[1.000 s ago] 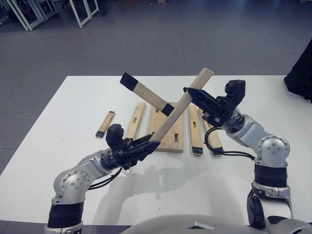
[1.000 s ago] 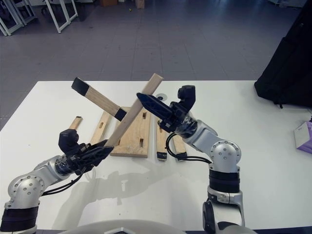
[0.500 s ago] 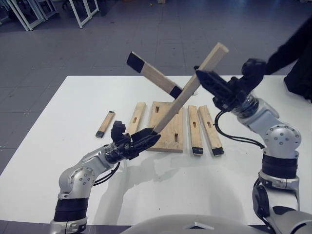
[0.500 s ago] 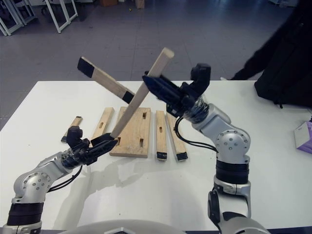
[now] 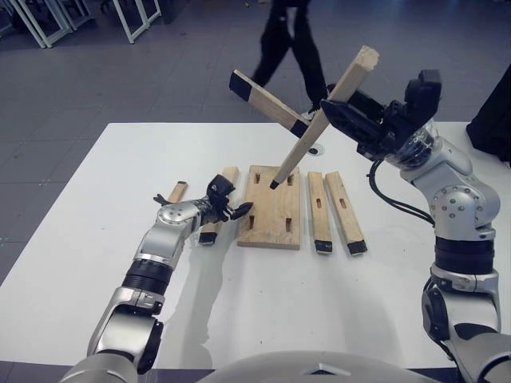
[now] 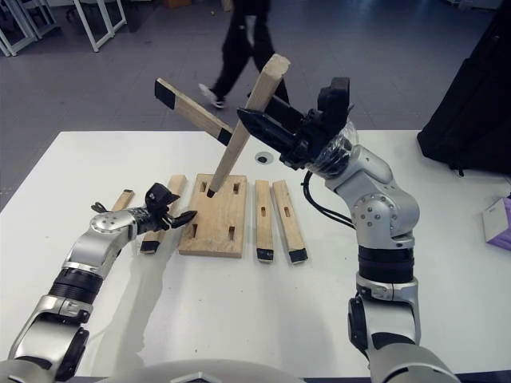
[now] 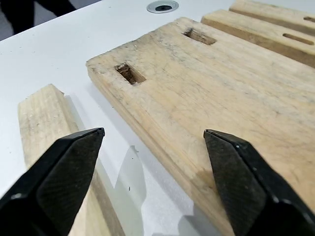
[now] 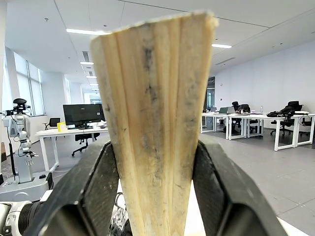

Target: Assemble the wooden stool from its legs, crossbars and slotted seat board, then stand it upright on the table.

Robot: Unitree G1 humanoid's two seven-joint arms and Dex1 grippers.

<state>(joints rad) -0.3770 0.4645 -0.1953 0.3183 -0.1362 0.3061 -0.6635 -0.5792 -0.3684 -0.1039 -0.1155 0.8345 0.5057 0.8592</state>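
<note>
Left claw [image 7: 152, 133]: has let go of the leg; fingers spread, low beside the seat board [image 5: 270, 219].
Right claw [image 5: 334, 112]: still clenched on the crossed legs [image 5: 307, 144], now steeper, lower end over the board.

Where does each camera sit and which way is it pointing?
Left eye view: on the head, facing forward and down over the table; both arms show, right gripper holding the crossed wooden pieces.
Right eye view: beside it, same aim, both arms.
Left wrist view: left wrist, facing past the open left gripper at the seat board.
Right wrist view: right wrist, facing across the office along the piece its fingers clamp.
Shared: eye and left wrist views both show the seat board.
</note>
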